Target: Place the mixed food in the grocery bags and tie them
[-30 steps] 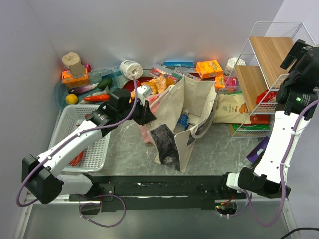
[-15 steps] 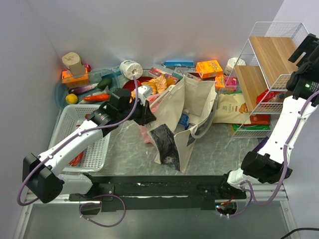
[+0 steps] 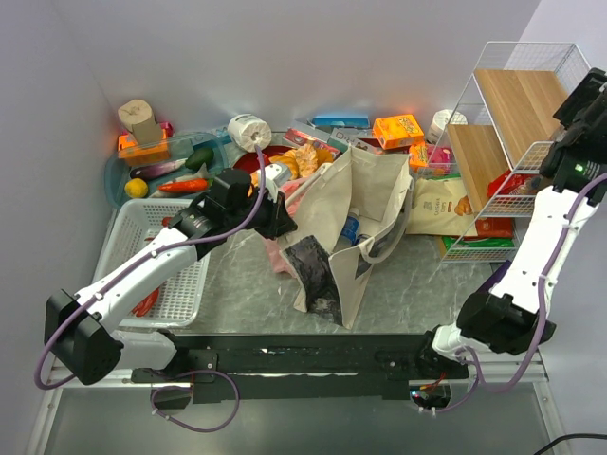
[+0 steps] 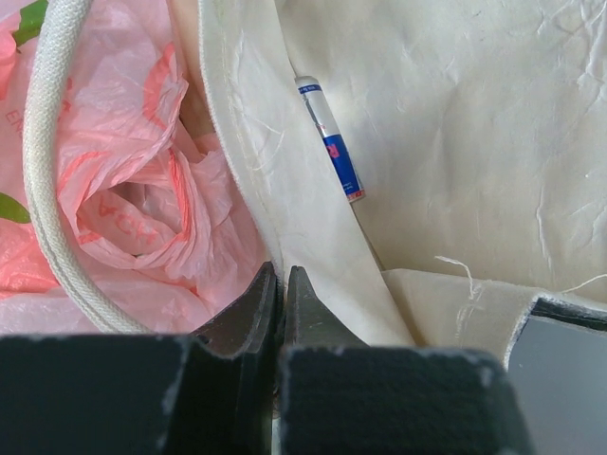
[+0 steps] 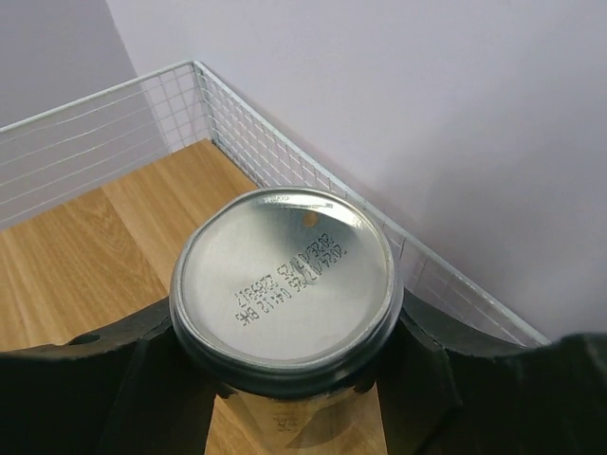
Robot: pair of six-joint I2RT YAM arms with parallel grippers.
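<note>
The left gripper (image 4: 282,292) sits at the left rim of the canvas tote (image 3: 379,185) with its jaws together. It lies right where the canvas edge meets the crumpled pink bag (image 4: 142,199), and I cannot tell which of the 2 it pinches, if either. Judging by its position, it is there to hold the tote's mouth wide so items can drop in. The tote stands near the middle of the table, open at the top, with 2 blue-labelled drinks (image 4: 332,142) already lying inside against its wall.

The right gripper (image 5: 287,332) is up at the wire shelf (image 3: 493,66) on the far right, over the wooden board (image 5: 104,237). Its 2 fingers (image 5: 114,379) press against opposite sides of a silver can (image 5: 285,280), whose date-stamped end faces the wrist camera. A grip across the round body suits lifting it straight off the board and carrying it left to the tote.

The lemon (image 3: 137,188), red pepper (image 3: 183,186) and cucumber (image 3: 199,157) lie in the blue tray (image 3: 112,175) at the far left, not yet bagged. Neither bag is tied.
</note>
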